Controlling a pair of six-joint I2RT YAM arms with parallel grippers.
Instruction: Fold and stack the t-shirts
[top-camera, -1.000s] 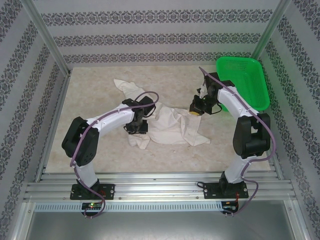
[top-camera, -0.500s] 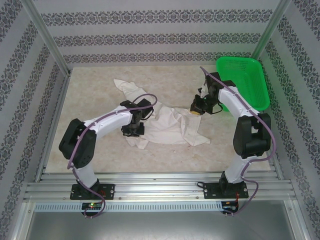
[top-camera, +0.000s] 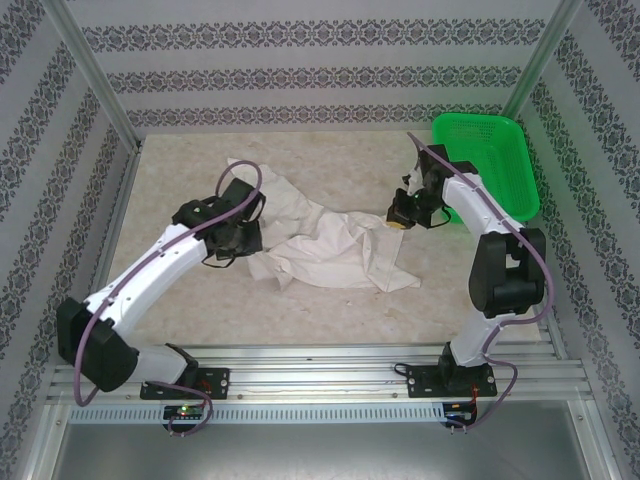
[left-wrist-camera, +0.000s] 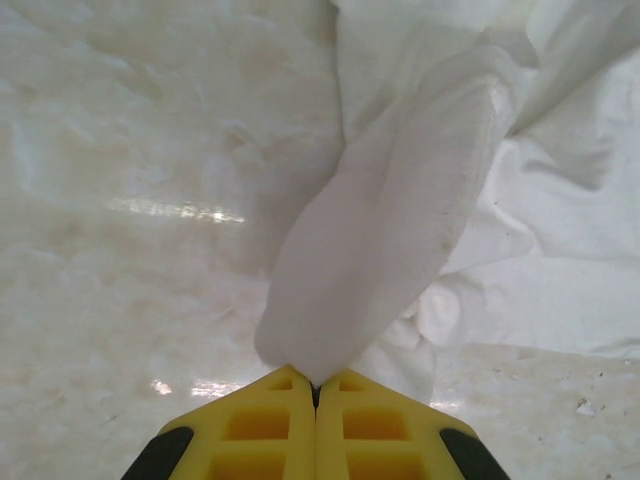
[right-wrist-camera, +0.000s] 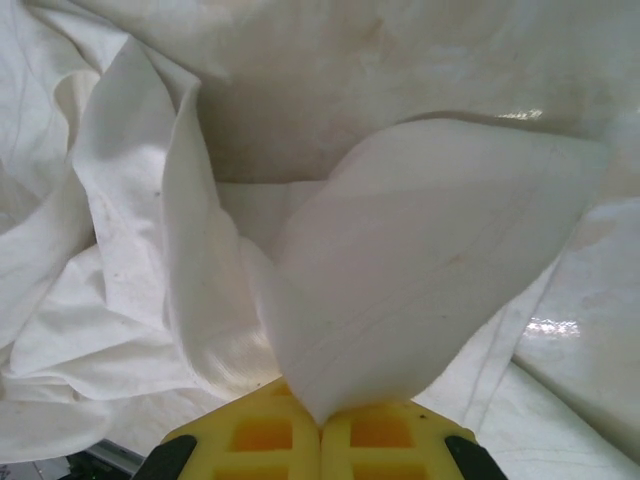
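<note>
Wrist views: left jaws, right jaws each clamped on t-shirt fold; top external adds green basket

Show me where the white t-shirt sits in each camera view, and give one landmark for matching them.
Top external: t-shirt crumpled mid-table, stretched between the left pincer and right pincer.
Left wrist: t-shirt at upper right, one fold running down into the shut left pincer at bottom centre.
Right wrist: t-shirt across most of the picture, a fold pinched at bottom centre.
Shared landmark: the pale marbled table under the cloth.
</note>
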